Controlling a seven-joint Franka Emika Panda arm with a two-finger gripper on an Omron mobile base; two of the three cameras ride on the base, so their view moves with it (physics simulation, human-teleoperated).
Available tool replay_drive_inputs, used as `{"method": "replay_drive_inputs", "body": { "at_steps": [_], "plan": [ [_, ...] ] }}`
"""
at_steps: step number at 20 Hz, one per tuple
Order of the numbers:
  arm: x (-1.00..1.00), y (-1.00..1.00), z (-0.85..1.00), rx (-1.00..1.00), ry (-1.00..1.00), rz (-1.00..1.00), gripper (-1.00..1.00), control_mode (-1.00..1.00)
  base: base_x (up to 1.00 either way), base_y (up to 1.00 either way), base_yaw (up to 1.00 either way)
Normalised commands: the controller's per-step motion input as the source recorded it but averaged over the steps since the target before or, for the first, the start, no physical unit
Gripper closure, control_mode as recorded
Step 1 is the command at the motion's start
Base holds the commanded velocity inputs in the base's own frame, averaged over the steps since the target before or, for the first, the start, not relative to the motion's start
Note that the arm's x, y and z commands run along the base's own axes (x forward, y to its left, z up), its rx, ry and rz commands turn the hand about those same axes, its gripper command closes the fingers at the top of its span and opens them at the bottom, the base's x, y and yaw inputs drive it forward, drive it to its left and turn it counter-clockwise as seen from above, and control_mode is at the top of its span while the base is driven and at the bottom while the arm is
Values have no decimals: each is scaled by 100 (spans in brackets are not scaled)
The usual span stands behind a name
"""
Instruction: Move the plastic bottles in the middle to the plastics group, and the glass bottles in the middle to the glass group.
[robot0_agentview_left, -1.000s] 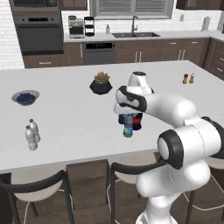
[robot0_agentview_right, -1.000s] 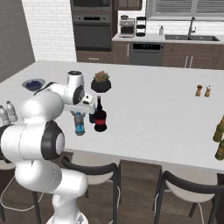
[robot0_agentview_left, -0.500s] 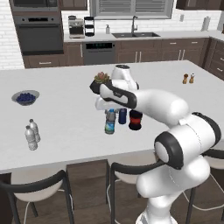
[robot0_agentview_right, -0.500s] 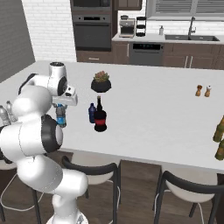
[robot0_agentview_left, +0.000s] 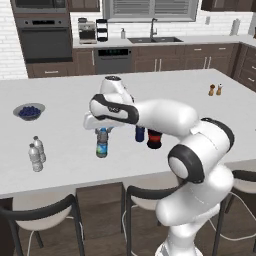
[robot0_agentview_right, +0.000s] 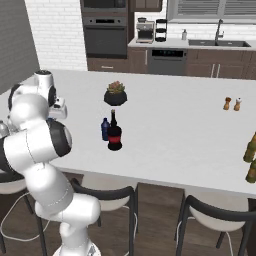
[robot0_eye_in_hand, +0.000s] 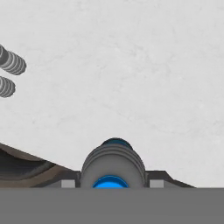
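Reaching left over counter (robot0_agentview_left: 60, 90), gripper (robot0_agentview_left: 102, 129) clamping blue-capped bottle (robot0_agentview_left: 102, 143) upright.

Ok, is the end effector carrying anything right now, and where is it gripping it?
Yes: the end effector holds the clear blue-labelled bottle by its top, near the cap, hanging upright above the counter.

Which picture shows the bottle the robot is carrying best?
The left base view: the blue-labelled bottle hangs in full under the gripper, label showing. The hand view sees it from above, just its top and blue cap. In the right base view the arm hides it.
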Motion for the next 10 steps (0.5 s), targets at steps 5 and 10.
{"method": "replay_drive_inputs", "body": {
  "at_steps": [5,10],
  "plan": [
    [10,99,-2,0,0,8,100,-100,0,0,0],
    [11,85,-1,0,-1,6,100,-100,0,0,0]
  ]
}}
